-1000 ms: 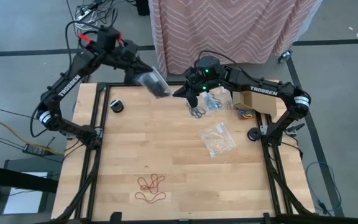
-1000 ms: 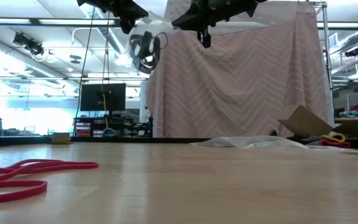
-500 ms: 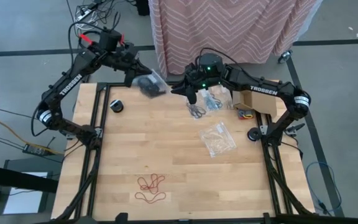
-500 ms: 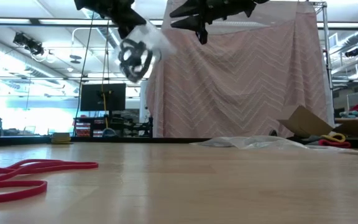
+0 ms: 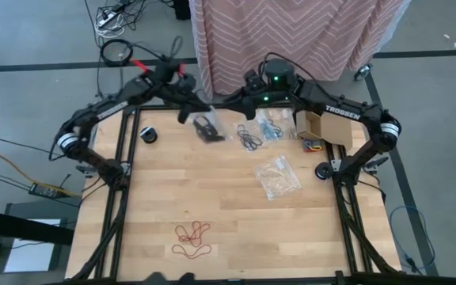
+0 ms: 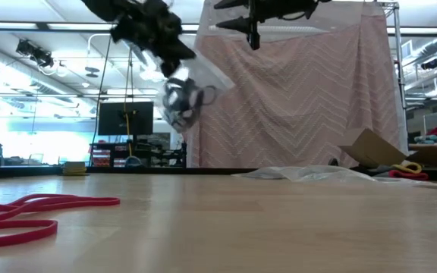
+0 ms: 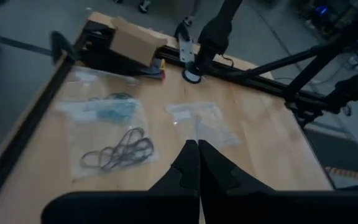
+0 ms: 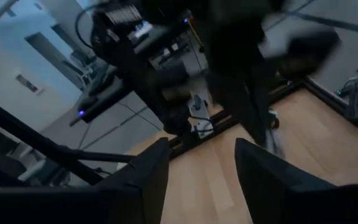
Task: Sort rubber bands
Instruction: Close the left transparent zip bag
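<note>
The left pincer hangs above the far edge of the pale wood-plank desk, its fingers pinched together on the top of a clear crinkly bag that dangles below it with a tangle of black rubber bands inside. Taking that bag as the mark: beside it, towards the right arm, a flat clear bag of thin dark loops lies on the desk, with teal-blue bands just beyond (also bagged). The right pincer hovers near the bag, fingers apart and empty. Red loops lie well apart, at the near edge.
</note>
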`<control>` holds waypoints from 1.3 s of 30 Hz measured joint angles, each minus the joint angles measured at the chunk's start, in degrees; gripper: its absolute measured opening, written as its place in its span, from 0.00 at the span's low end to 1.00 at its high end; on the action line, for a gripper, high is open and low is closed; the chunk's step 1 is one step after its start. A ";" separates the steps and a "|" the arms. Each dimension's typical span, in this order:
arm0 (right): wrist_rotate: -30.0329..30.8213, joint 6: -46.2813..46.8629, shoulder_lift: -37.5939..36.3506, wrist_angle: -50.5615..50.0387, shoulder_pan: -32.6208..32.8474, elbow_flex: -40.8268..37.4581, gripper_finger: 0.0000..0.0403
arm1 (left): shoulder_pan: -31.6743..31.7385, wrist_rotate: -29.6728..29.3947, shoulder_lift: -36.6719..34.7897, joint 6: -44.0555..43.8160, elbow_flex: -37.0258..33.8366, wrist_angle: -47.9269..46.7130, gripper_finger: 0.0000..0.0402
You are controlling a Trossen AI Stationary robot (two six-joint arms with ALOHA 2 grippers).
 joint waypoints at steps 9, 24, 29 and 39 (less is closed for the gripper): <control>0.52 0.39 -5.79 -0.21 -2.46 0.07 0.38 | -4.70 2.88 17.89 -9.53 -0.22 14.91 0.00; 5.09 1.62 -13.57 -5.87 -6.12 0.13 0.37 | -4.28 -2.16 35.20 -11.46 18.96 19.87 0.00; 3.50 -0.54 -14.11 -9.74 -6.12 0.13 0.37 | -4.54 -1.62 38.29 -14.14 22.63 15.51 0.05; -4.57 -7.20 -14.11 -13.55 -6.85 0.13 0.37 | -6.94 -1.37 38.23 -11.53 22.56 -8.13 0.26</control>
